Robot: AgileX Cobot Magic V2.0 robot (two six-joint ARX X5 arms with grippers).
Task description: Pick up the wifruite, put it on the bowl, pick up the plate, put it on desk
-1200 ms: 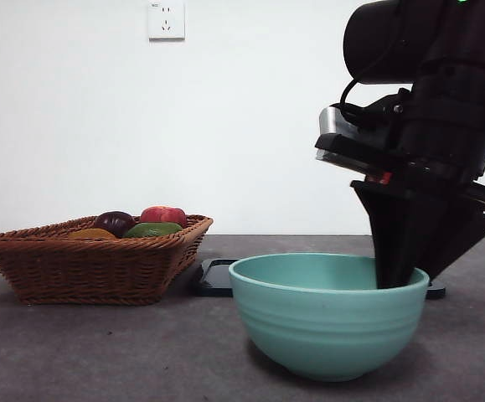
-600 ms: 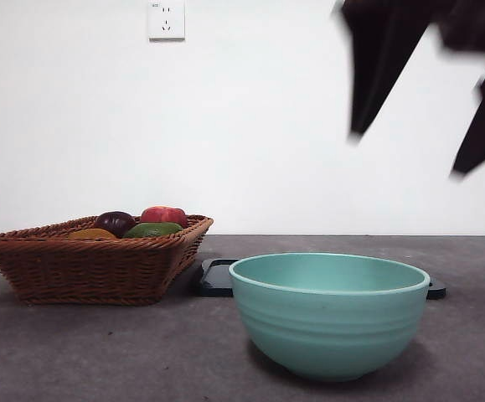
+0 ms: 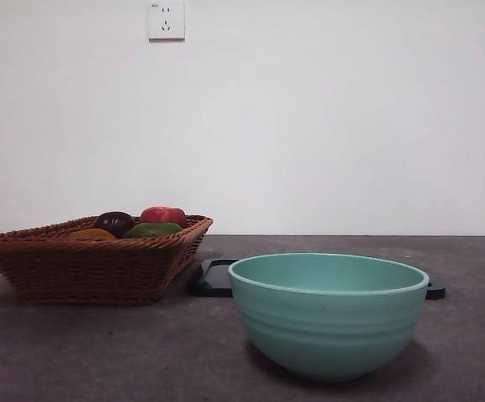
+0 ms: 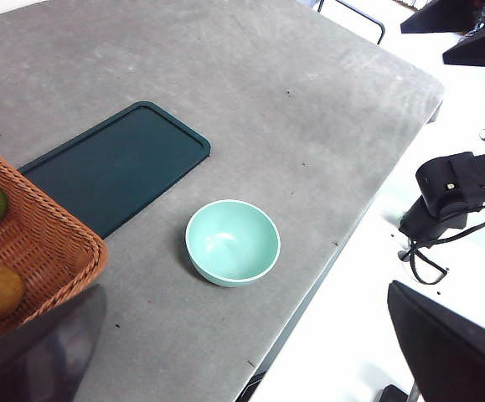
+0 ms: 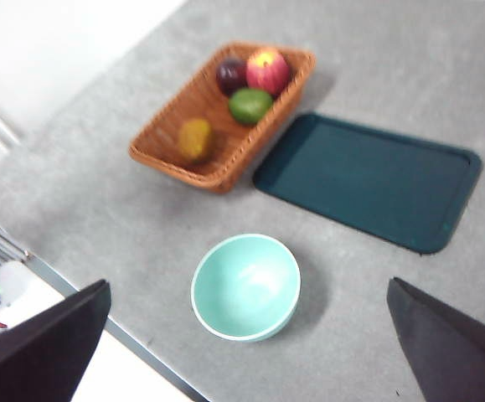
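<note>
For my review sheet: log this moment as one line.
bowl: empty | fruit: in basket | tray: on desk | grippers: both open, raised

Front view low, level, near bowl (image 3: 329, 314); both wrist views high, looking down, share it.

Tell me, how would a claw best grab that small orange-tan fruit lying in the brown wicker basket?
Probably from straight above, closing on the rounded sides of the small orange-tan fruit. The wall of the brown wicker basket would block a sideways approach. The fruit lies apart from its nearest neighbour, the green fruit, which leaves room for the jaws.
</note>
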